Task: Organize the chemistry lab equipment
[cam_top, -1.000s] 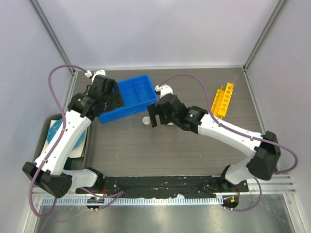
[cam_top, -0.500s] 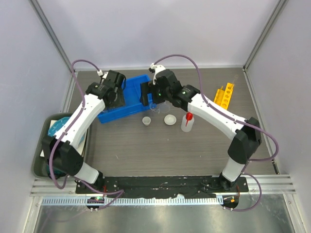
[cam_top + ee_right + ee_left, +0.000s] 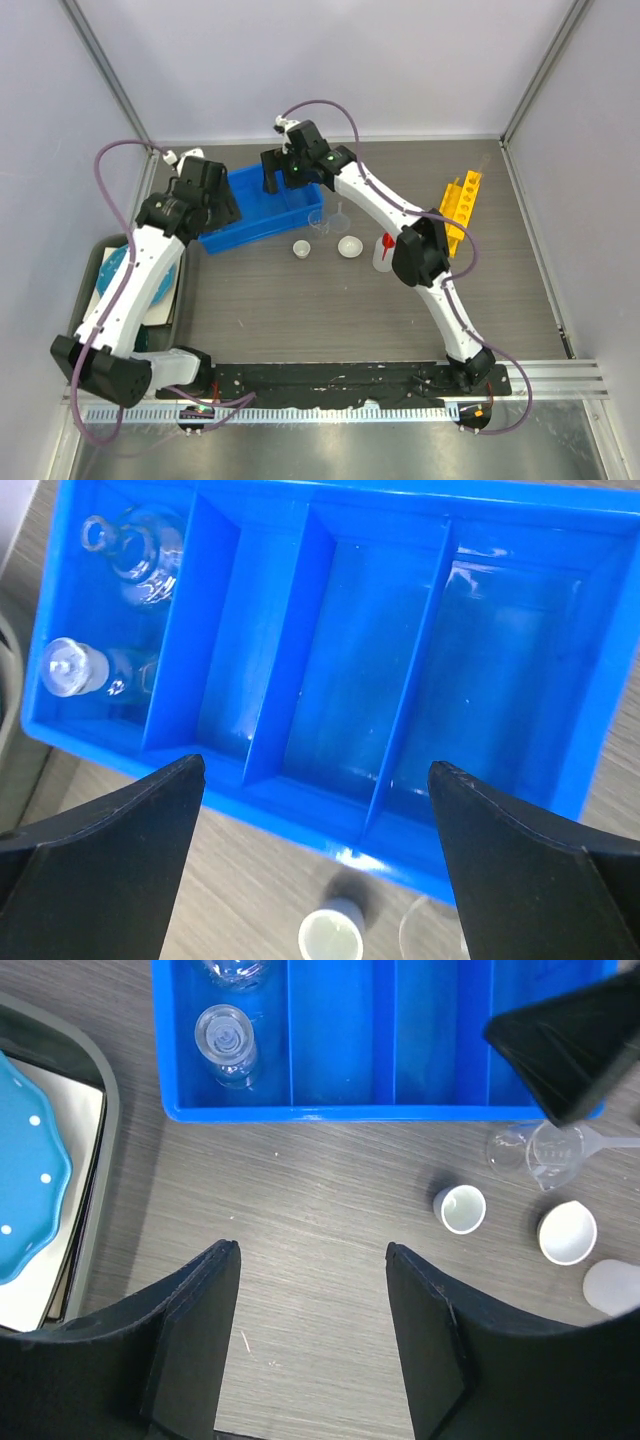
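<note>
My right gripper (image 3: 272,176) hangs open and empty over the blue divided bin (image 3: 262,190); in its wrist view (image 3: 318,768) its jaws stand wide apart. A glass flask (image 3: 140,548) and a stoppered vial (image 3: 76,668) lie in the bin's left compartment. My left gripper (image 3: 224,204) is open and empty (image 3: 310,1255) above the table in front of the bin. On the table stand a small white cup (image 3: 301,249), a white dish (image 3: 350,246), a clear beaker (image 3: 320,220), a funnel (image 3: 341,214) and a red-capped bottle (image 3: 385,250). A yellow rack (image 3: 460,205) lies at the right.
A grey tray (image 3: 92,262) at the left edge holds a teal dotted plate (image 3: 128,272), also seen in the left wrist view (image 3: 25,1190). The bin's other compartments (image 3: 330,650) hold nothing. Grey walls close in the back and both sides.
My right gripper has moved from beside the small cup back and left to above the blue bin. My left gripper has shifted about near the bin's left end.
</note>
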Motion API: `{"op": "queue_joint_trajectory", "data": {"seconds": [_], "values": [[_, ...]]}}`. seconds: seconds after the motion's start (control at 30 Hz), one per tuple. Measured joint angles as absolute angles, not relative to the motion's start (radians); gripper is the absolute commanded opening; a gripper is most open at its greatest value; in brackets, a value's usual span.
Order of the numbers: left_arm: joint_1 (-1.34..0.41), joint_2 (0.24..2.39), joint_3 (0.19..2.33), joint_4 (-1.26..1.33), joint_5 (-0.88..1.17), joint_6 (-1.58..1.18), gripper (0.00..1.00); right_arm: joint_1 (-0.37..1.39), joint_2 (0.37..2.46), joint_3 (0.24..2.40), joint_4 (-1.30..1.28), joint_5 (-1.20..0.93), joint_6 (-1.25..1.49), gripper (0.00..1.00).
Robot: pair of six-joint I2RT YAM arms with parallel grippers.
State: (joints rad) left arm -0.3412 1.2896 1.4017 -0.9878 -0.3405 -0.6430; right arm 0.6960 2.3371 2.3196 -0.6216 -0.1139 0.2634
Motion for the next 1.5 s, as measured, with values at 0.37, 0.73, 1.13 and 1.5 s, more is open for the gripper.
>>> {"op": "queue_joint_trajectory", "data": {"seconds": [0.37, 0.73, 1.13, 1.5], "values": [[-0.341, 1.098, 1.319, -1.001, -0.324, -0.65, 0.68, 0.714, 2.494, 2.403, -0.633, -0.173, 0.22, 0.98], [-0.341, 1.08, 1.261, -0.999, -0.298, -0.644, 0.68, 0.807, 2.523, 2.461, -0.598, -0.091, 0.164, 0.98], [-0.341, 1.048, 1.247, -0.995, -0.294, -0.606, 0.69, 0.796, 2.535, 2.307, -0.477, 0.106, 0.198, 0.97], [-0.341, 1.045, 1.231, -0.987, -0.295, -0.572, 0.69, 0.794, 2.53, 2.305, -0.455, 0.171, 0.201, 0.97]]}}
